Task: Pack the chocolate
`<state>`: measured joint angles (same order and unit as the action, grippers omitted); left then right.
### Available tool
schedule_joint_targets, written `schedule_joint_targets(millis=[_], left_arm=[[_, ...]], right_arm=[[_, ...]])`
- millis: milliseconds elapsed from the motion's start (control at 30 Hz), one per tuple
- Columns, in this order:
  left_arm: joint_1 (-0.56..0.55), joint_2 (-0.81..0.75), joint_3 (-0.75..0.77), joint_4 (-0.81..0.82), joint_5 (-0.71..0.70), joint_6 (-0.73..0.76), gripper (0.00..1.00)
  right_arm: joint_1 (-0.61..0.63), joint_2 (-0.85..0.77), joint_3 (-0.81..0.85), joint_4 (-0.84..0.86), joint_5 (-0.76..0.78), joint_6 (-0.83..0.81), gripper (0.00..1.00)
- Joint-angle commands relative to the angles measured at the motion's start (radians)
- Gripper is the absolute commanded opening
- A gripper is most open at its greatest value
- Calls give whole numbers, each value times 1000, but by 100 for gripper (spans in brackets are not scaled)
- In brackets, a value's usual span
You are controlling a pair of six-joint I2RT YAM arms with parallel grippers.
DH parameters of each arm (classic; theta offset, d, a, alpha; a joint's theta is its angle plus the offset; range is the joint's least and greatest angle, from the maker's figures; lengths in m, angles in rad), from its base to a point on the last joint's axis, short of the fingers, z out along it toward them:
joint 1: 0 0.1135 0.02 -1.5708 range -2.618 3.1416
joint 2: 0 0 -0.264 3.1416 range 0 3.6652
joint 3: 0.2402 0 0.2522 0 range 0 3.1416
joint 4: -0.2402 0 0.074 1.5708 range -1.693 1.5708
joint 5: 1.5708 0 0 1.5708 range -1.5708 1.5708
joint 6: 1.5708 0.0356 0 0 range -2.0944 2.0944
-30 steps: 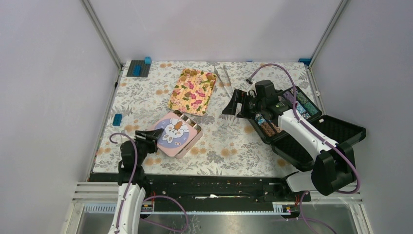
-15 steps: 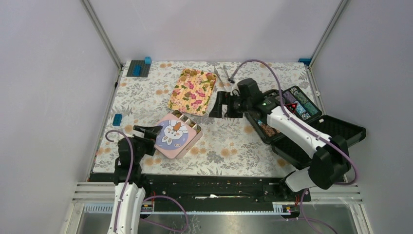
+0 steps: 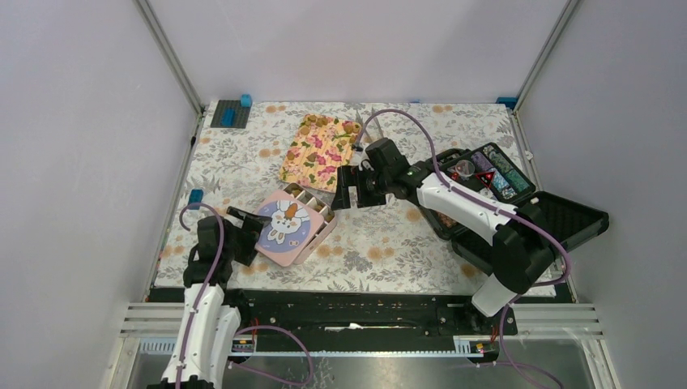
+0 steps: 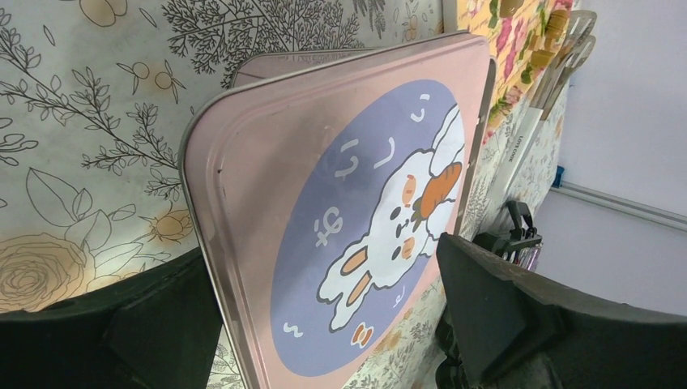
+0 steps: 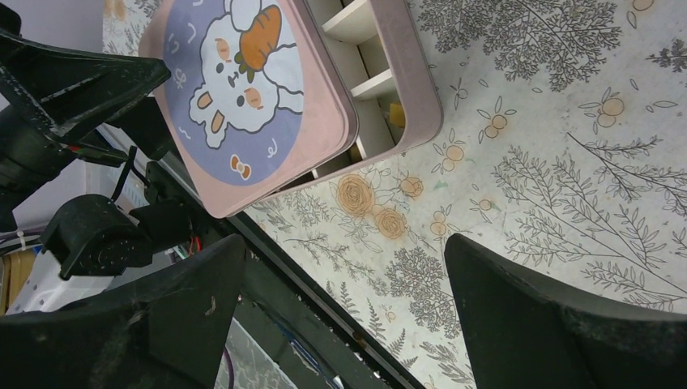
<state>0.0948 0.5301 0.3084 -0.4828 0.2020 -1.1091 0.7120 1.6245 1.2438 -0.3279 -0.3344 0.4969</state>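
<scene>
The pink tin (image 3: 322, 229) stands near the table's front left. Its rabbit-printed lid (image 3: 283, 229) lies askew and tilted over it, baring a row of divided cells (image 3: 312, 203). A few small golden lumps of chocolate (image 5: 395, 113) show in the cells. My left gripper (image 3: 245, 235) is open, and the lid's (image 4: 348, 211) near corner lies between its spread fingers (image 4: 502, 316). Just right of the tin (image 5: 421, 97), my right gripper (image 3: 345, 188) hovers open and holds nothing.
An open black case (image 3: 567, 219) with filled compartments lies at the right, under my right arm. A flower-printed tray (image 3: 320, 151) sits behind the tin, with metal tongs (image 3: 374, 126) beside it. Blue blocks (image 3: 195, 198) stand at the left edge and far left corner.
My right gripper moved left toward the tin. My left gripper opened and drew back; the lid shifted toward the near left, baring more cells.
</scene>
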Motion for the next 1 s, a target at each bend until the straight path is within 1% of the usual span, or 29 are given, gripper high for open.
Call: schedule_joint_targets(millis=[0, 200, 333, 467, 633, 800, 967], left_arm=[[0, 25, 44, 15, 16, 41, 99], [0, 79, 51, 59, 49, 29, 99], [0, 128, 50, 83, 59, 34, 99], [0, 162, 65, 105, 71, 34, 99], [0, 195, 104, 104, 73, 67, 99], [0, 222, 126, 102, 80, 85, 99], [-2, 231, 135, 104, 77, 86, 99]], right_arm=[[15, 12, 52, 9, -18, -2, 100], [22, 30, 53, 12, -27, 1, 100], [24, 42, 61, 20, -60, 10, 100], [27, 69, 88, 16, -30, -6, 100], [27, 163, 206, -30, 30, -68, 98], [27, 292, 342, -77, 51, -102, 96], [27, 400, 429, -88, 48, -107, 89]])
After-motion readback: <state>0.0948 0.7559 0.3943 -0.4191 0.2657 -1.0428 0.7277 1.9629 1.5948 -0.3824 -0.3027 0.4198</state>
